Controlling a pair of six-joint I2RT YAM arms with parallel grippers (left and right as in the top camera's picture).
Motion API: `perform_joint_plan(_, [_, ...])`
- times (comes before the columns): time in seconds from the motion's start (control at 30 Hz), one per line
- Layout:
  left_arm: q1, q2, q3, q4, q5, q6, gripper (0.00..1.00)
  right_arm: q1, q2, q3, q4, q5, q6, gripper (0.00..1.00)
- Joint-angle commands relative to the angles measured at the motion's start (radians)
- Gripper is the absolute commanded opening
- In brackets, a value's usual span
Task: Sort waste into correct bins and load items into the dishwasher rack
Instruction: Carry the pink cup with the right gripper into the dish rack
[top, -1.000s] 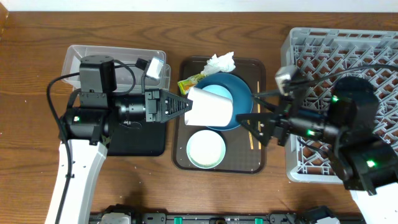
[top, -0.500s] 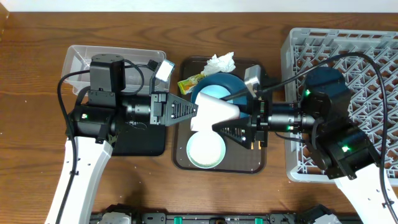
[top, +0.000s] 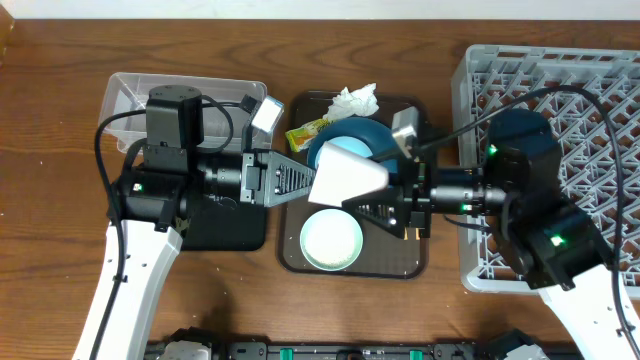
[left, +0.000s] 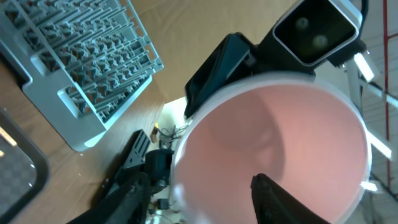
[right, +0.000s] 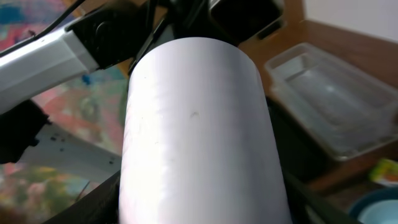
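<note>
arms level, head-on over the tray (top: 388, 256): right pincer (top: 370, 188) tight around the cup (top: 348, 175), left pincer (top: 312, 178) spread astride its rim

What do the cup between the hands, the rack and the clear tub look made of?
Cup: matte white outside, pinkish inside, smooth thin wall. It is probably plastic, though possibly melamine.
Rack: grey moulded plastic with a dull finish and a lattice of pegs.
Clear tub: transparent plastic with see-through, slightly glossy walls.

The pinkish cup (top: 348, 178) lies sideways in midair over the blue dish (top: 372, 135).
</note>
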Motion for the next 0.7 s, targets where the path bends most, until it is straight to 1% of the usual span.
perform_joint_plan(0.0, [0.001, -0.009, 0.017, 0.025, 0.012, 0.016, 0.6, -0.055, -0.09, 0.007, -0.025, 0.084, -0.013, 0.56])
perform_joint_plan(0.07, [0.004, -0.009, 0.017, 0.055, 0.012, 0.015, 0.65, -0.096, -0.138, 0.008, -0.079, 0.149, -0.013, 0.56])
perform_joint_plan(0.13, [0.016, -0.009, 0.017, 0.08, 0.012, 0.015, 0.66, -0.14, -0.19, 0.008, -0.162, 0.24, -0.007, 0.55])
perform_joint_plan(0.27, [0.045, -0.009, 0.017, 0.09, 0.012, 0.015, 0.66, -0.243, -0.299, 0.008, -0.408, 0.557, 0.056, 0.58])
perform_joint_plan(0.37, [0.056, -0.009, 0.017, 0.09, 0.012, 0.015, 0.66, -0.311, -0.353, 0.008, -0.615, 0.853, 0.189, 0.58])
perform_joint_plan(0.47, [0.055, -0.009, 0.017, 0.09, 0.012, 0.015, 0.66, -0.369, -0.37, 0.008, -0.836, 1.123, 0.409, 0.55])
perform_joint_plan(0.5, [0.055, -0.009, 0.017, 0.09, 0.012, 0.015, 0.67, -0.384, -0.368, 0.008, -0.89, 1.184, 0.459, 0.55])
perform_joint_plan(0.57, [0.055, -0.009, 0.017, 0.09, 0.012, 0.016, 0.66, -0.411, -0.358, 0.008, -0.957, 1.281, 0.489, 0.55])
perform_joint_plan(0.67, [0.055, -0.009, 0.017, 0.09, 0.012, 0.016, 0.66, -0.452, -0.332, 0.008, -0.98, 1.325, 0.488, 0.55])
